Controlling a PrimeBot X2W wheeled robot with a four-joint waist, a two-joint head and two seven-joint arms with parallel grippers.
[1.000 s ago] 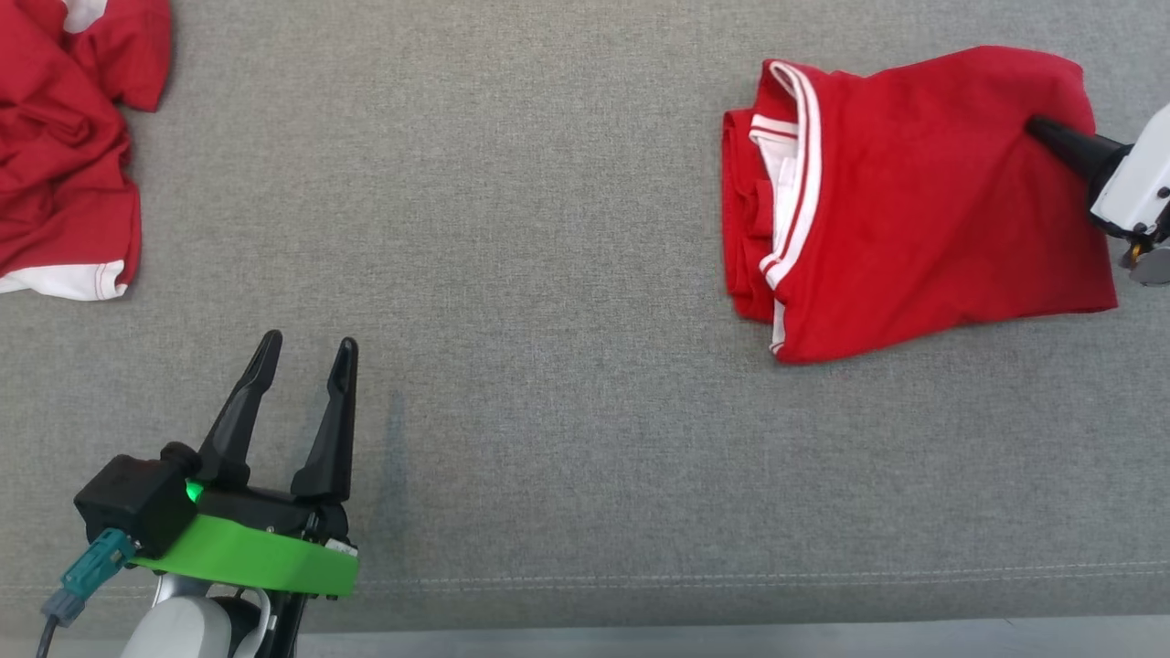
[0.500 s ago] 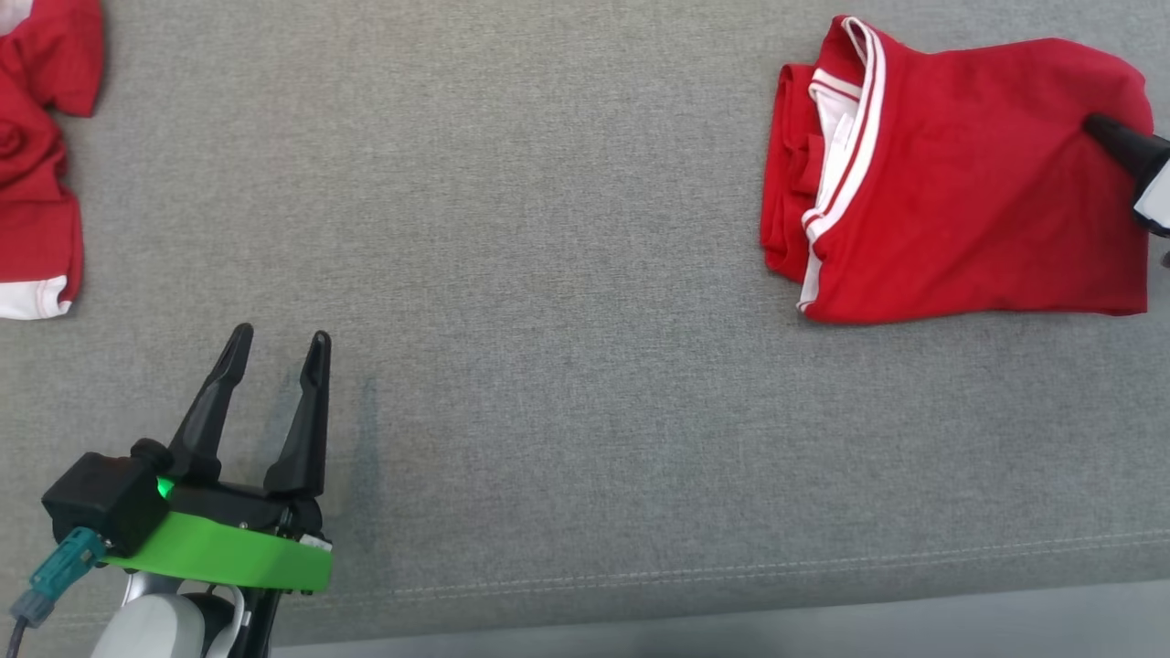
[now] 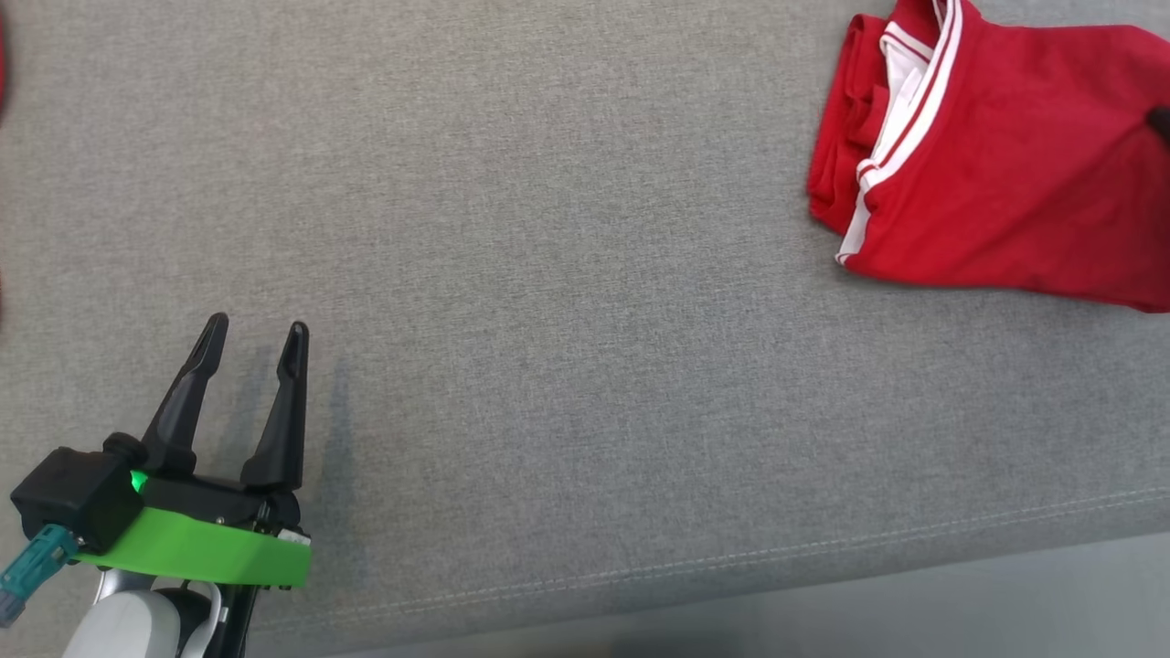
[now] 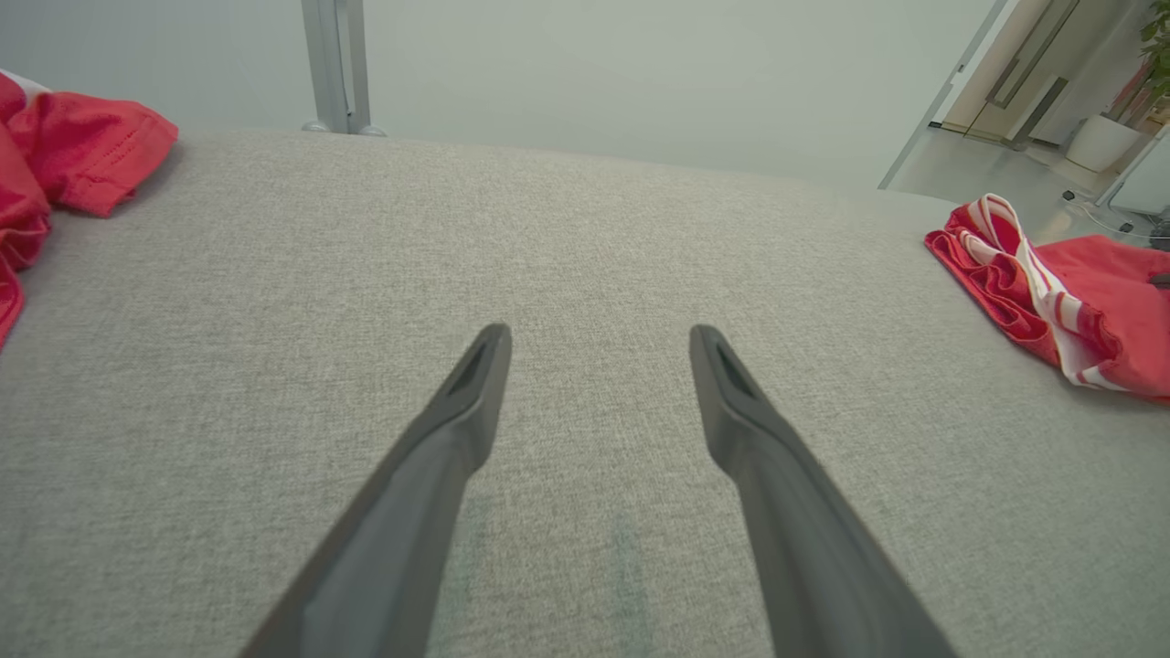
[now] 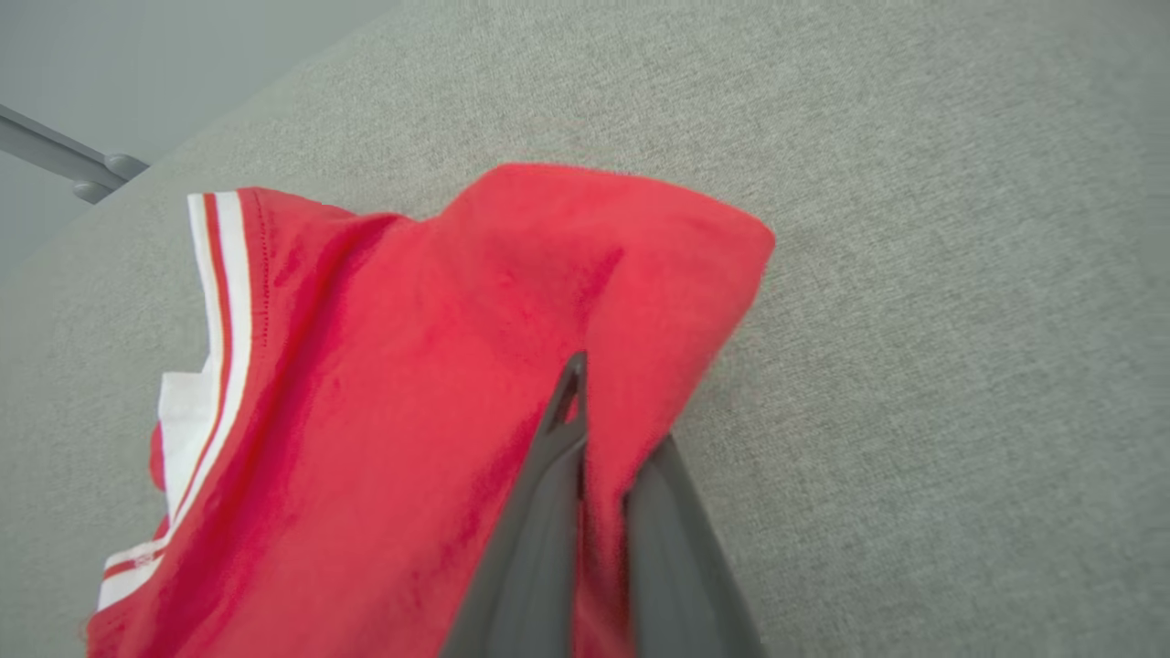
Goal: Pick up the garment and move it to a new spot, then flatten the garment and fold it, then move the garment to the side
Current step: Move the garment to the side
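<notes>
Cloth (image 4: 64, 155), red and crumpled, lies at the far left edge of the grey fabric-covered desk (image 4: 567, 238) in the left wrist view, well apart from everything else. Behind it a metal post (image 4: 335, 64) stands at the desk's far edge.

Next to the right, at the lower left of the head view, the left gripper (image 3: 257, 324) hangs over bare grey fabric near the desk's stitched front seam (image 3: 731, 557). Its two dark fingers (image 4: 457, 429) stand wide apart with nothing between them.

A broad stretch of bare desk separates it from the garment (image 3: 1005, 164), which lies folded at the upper right of the head view, running off the right edge. The garment is red with white striped trim, and the trimmed, layered edges face left.

At the far right, the right gripper (image 5: 611, 416) is clamped on a raised fold at the garment's right end. In the right wrist view one finger (image 5: 548, 493) lies on top of the red fabric and the other sits beneath it, the cloth pinched between them and lifted into a soft peak above the desk.
</notes>
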